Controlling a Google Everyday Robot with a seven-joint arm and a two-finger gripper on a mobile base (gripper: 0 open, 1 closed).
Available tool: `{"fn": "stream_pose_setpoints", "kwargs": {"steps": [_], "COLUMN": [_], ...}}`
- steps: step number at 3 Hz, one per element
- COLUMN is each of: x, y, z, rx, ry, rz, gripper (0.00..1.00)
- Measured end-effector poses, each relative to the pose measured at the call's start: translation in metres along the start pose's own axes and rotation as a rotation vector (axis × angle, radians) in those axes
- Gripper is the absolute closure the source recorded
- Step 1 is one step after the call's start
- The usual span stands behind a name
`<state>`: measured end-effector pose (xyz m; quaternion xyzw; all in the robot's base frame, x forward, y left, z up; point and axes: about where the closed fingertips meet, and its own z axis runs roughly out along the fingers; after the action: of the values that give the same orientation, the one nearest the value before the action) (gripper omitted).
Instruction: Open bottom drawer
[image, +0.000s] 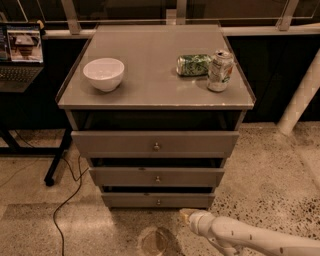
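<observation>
The grey cabinet (80, 100) has three drawers. The bottom drawer (130, 200) is the lowest and narrowest front, with a small round silver knob (158, 202) at its centre. It sits a little way under the middle drawer (125, 176). My gripper (185, 215) is at the end of the white arm that comes in from the lower right. It hovers just above the floor, below and to the right of the bottom drawer's knob, not touching the drawer.
On the cabinet top stand a white bowl (104, 74), a lying green can (193, 64) and an upright can (220, 70). A laptop (20, 50) is on a desk at left, with a cable (65, 200) on the floor. A white post (300, 100) leans at right.
</observation>
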<state>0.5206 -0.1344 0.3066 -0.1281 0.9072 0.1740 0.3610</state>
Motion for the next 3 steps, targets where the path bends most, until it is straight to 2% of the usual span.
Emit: {"fn": "stream_pose_setpoints", "kwargs": {"steps": [1, 2, 3], "x": [0.002, 0.003, -0.002], "y": [-0.004, -0.016, -0.045], "z": [0.005, 0.015, 0.043], "rx": [0.039, 0.070, 0.099], "ry": [-0.061, -0.159, -0.260], "rz": [0.026, 0.064, 0.102], "gripper": [1.00, 1.00, 1.00]}}
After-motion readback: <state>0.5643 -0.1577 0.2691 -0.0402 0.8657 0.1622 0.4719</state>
